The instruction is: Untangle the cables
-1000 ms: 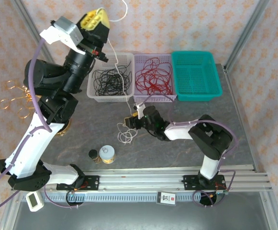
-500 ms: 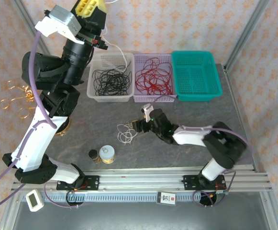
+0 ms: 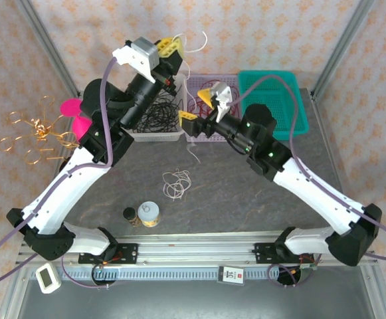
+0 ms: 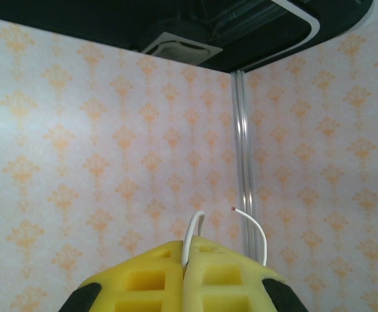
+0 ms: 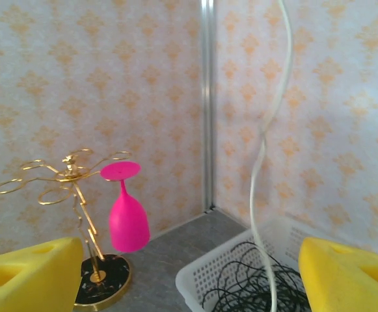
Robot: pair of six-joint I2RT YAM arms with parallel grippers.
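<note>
- Right jaws rose off the tabletop point(image 3: 246, 193) to beside the basket point(image 3: 163, 137), wide, white cable point(image 5: 261, 169) hanging between them.
- Left jaws, above the basket, pinch that cable.

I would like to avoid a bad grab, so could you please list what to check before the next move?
1. Left tool shut on the white cable: ok, it is pinched between the yellow fingers.
2. Right tool open: ok, its fingers stand wide apart.
3. White cable hanging between the right tool's fingers: ok in the right wrist view, though off-centre.
4. Cable's lower end free of the black cables in the white basket: cannot tell.
5. White coil on the table sorted: not ok, it lies loose outside the baskets.
</note>
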